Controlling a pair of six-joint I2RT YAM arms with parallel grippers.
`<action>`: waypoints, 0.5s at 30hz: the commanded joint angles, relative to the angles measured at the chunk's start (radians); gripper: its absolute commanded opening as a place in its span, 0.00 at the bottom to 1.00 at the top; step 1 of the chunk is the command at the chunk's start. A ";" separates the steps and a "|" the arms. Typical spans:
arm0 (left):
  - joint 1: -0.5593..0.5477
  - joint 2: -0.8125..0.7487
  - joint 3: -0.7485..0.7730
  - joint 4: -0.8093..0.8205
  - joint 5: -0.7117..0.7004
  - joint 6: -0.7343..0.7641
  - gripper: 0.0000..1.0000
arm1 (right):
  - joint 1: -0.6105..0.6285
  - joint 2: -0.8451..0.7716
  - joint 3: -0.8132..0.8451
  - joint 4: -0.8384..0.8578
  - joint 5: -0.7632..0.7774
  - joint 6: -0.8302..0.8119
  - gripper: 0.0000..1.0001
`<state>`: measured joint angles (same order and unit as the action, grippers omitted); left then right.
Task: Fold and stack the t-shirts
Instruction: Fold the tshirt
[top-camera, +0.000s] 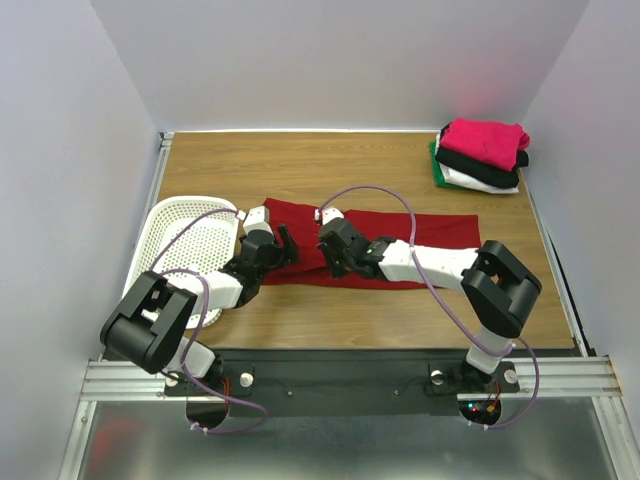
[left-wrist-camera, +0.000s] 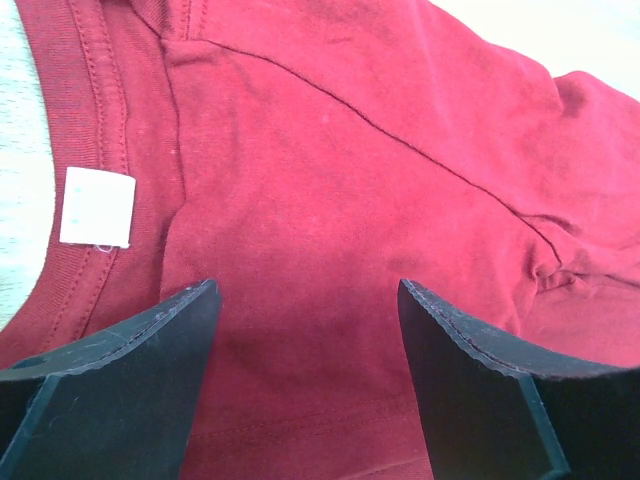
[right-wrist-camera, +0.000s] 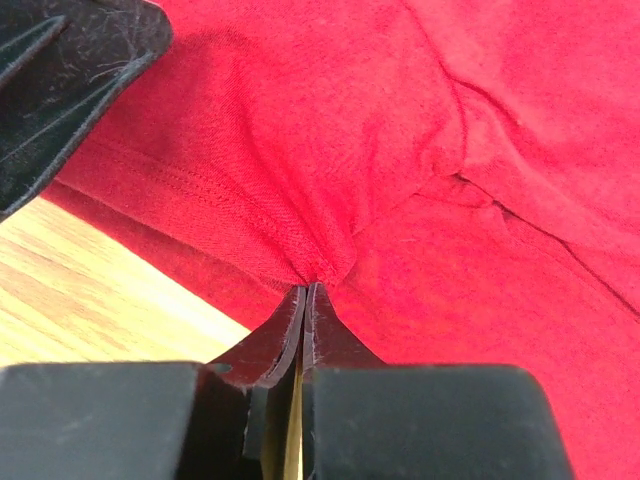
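The dark red t-shirt (top-camera: 440, 232) lies as a long flat band across the middle of the table. My left gripper (top-camera: 290, 245) hovers open over its left end; in the left wrist view the fingers straddle bare cloth (left-wrist-camera: 330, 150) beside the collar and its white label (left-wrist-camera: 97, 206), gripper (left-wrist-camera: 308, 290) holding nothing. My right gripper (top-camera: 328, 250) is shut on a pinched fold of the shirt's hem (right-wrist-camera: 330, 255), gripper (right-wrist-camera: 308, 287) at the cloth's near edge. A stack of folded t-shirts (top-camera: 480, 155), pink over black, white and green, sits at the far right corner.
A white perforated basket (top-camera: 185, 235) stands at the left, just behind my left arm. Bare wooden tabletop (right-wrist-camera: 90, 300) shows in front of the shirt. The left gripper's dark finger (right-wrist-camera: 70, 70) is close to the right gripper.
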<state>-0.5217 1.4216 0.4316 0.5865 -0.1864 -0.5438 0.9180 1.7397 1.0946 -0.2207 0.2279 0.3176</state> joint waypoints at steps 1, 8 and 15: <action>-0.004 -0.032 -0.016 -0.013 -0.038 0.021 0.84 | 0.010 -0.054 -0.007 -0.011 0.042 0.005 0.04; -0.004 -0.023 -0.007 -0.027 -0.048 0.024 0.84 | 0.010 -0.086 -0.015 -0.029 0.076 0.006 0.43; -0.004 -0.049 0.024 -0.062 -0.054 0.027 0.84 | 0.007 -0.170 -0.029 -0.032 0.188 0.002 0.65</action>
<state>-0.5220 1.4158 0.4320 0.5667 -0.2123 -0.5385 0.9180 1.6360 1.0630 -0.2649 0.3180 0.3183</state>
